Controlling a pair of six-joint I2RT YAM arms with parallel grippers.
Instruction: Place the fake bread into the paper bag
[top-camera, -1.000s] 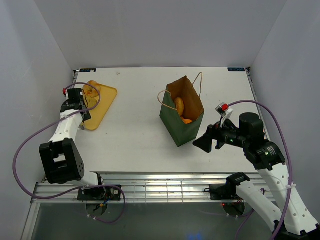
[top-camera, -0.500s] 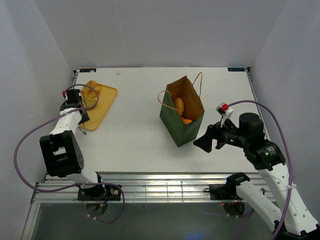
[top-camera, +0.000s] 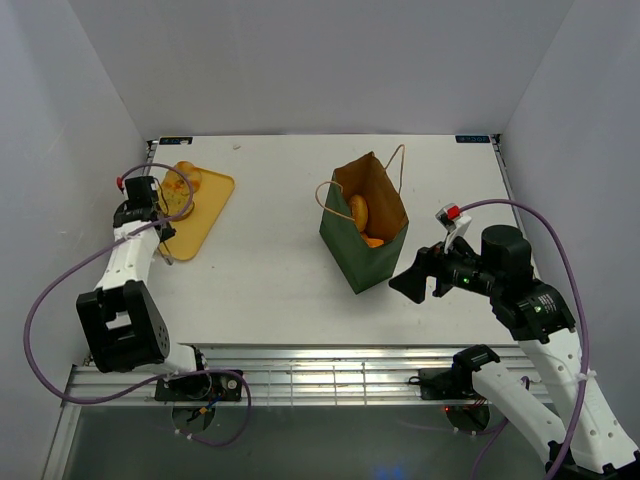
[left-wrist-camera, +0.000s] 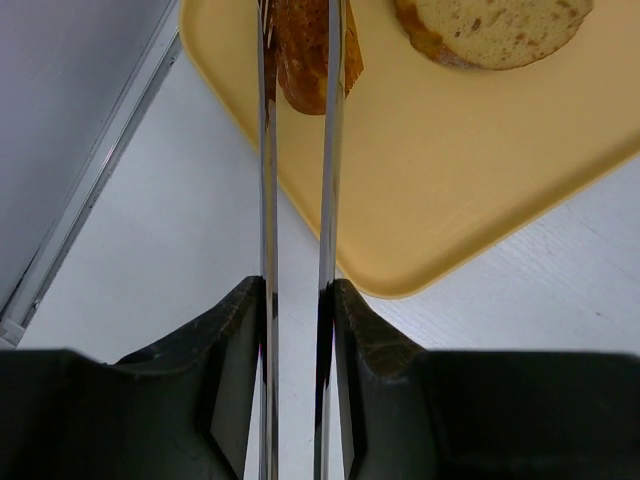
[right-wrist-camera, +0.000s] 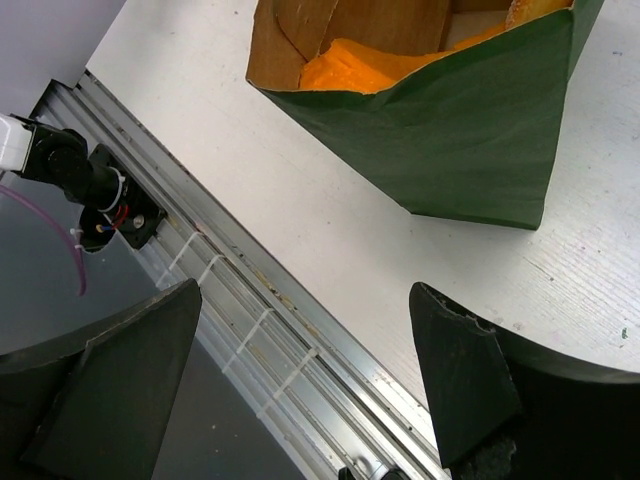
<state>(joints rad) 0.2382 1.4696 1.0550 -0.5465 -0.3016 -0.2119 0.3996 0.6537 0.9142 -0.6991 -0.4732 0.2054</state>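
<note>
My left gripper (left-wrist-camera: 297, 292) is shut on a pair of metal tongs (left-wrist-camera: 329, 180), whose two blades reach out over the yellow tray (left-wrist-camera: 450, 190). A dark golden-brown piece of fake bread (left-wrist-camera: 305, 50) sits squeezed between the blade tips. A second, paler bread piece (left-wrist-camera: 490, 25) lies on the tray beside it. From above, the left gripper (top-camera: 148, 203) is at the tray's (top-camera: 200, 225) left edge. The green paper bag (top-camera: 365, 235) stands open mid-table with orange bread (top-camera: 358, 210) inside. My right gripper (top-camera: 412, 283) hangs open and empty just right of the bag (right-wrist-camera: 470, 150).
The table's near edge, a metal rail (right-wrist-camera: 250, 300), runs under the right gripper (right-wrist-camera: 305, 295). White walls close in the table on the left, back and right. The bag's string handles (top-camera: 400, 165) stick up at its left and right sides.
The left gripper has squeezed the tongs together on the bread piece and shifted slightly toward the far left. The right arm has barely moved.
</note>
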